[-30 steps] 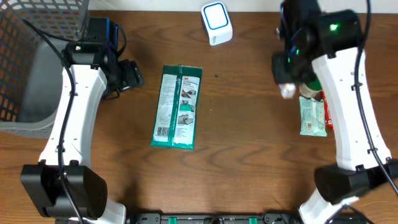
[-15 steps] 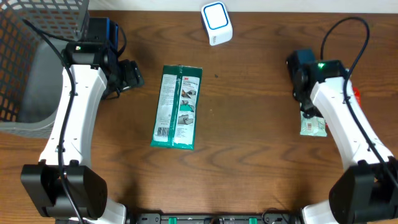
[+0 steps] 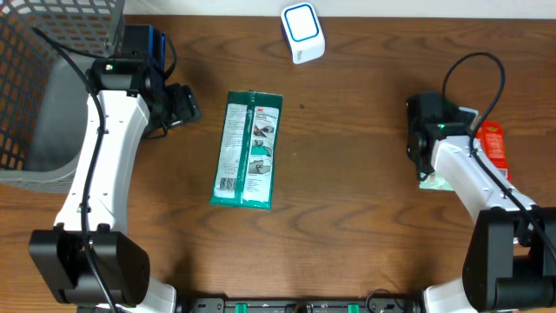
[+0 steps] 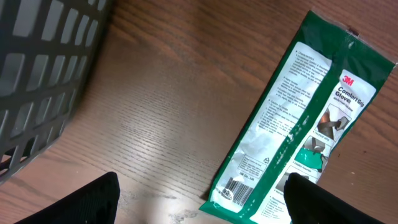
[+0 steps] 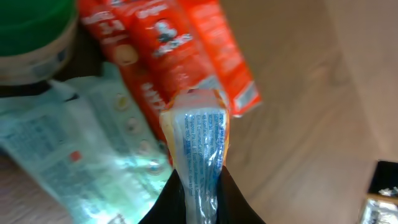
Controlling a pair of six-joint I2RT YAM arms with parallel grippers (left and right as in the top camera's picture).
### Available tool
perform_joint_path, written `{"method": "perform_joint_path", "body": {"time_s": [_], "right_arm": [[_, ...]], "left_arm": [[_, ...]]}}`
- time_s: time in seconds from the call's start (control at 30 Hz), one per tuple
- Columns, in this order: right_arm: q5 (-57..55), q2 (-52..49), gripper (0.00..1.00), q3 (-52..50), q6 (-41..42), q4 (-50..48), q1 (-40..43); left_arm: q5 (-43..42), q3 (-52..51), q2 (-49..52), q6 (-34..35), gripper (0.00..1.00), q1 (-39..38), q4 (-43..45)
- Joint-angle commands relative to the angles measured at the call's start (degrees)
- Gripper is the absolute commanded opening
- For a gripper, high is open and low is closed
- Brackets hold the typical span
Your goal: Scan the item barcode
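My right gripper (image 5: 198,186) is shut on a thin clear packet with blue print and an orange edge (image 5: 198,134), held edge-on above a pile of items. In the overhead view the right arm's wrist (image 3: 430,130) covers that packet. A white scanner with a blue square (image 3: 302,32) stands at the back centre. A green 3M glove packet (image 3: 248,149) lies flat left of centre, its barcode (image 4: 235,188) facing up. Beside that packet my left gripper (image 4: 200,186) hangs open and holds nothing.
Under the right gripper lie red packets (image 5: 186,43), a pale green packet (image 5: 74,149) and a green-lidded tub (image 5: 34,31). A red packet (image 3: 492,143) and the pale one (image 3: 432,181) show overhead. A grey wire basket (image 3: 35,78) stands at the far left.
The right arm has swung down and to the front right from near the scanner side to low over the pile at the right. The left arm and the green packet have not moved.
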State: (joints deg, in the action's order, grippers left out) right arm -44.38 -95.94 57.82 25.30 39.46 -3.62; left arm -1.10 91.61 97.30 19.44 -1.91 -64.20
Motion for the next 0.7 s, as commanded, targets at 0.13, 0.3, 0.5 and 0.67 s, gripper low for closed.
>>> {"method": "perform_joint_path", "body": {"time_s": [0.13, 0.3, 0.5, 0.67], "right_arm": [[3.0, 0.3, 0.11, -2.9, -3.7, -4.1, 0.2], [11.3, 0.3, 0.42, -2.9, -3.8, -5.7, 0.2], [16.4, 0.3, 0.5, -2.9, -10.0, -6.4, 0.2], [21.0, 0.8, 0.52, -2.6, -12.7, -6.1, 0.2]], "left_arm": [[0.7, 0.2, -0.8, -0.3, 0.85, 0.2, -0.2], [0.7, 0.2, -0.8, -0.3, 0.85, 0.2, -0.2], [0.7, 0.2, -0.8, -0.3, 0.85, 0.2, -0.2], [0.7, 0.2, -0.8, -0.3, 0.85, 0.2, -0.2]]}}
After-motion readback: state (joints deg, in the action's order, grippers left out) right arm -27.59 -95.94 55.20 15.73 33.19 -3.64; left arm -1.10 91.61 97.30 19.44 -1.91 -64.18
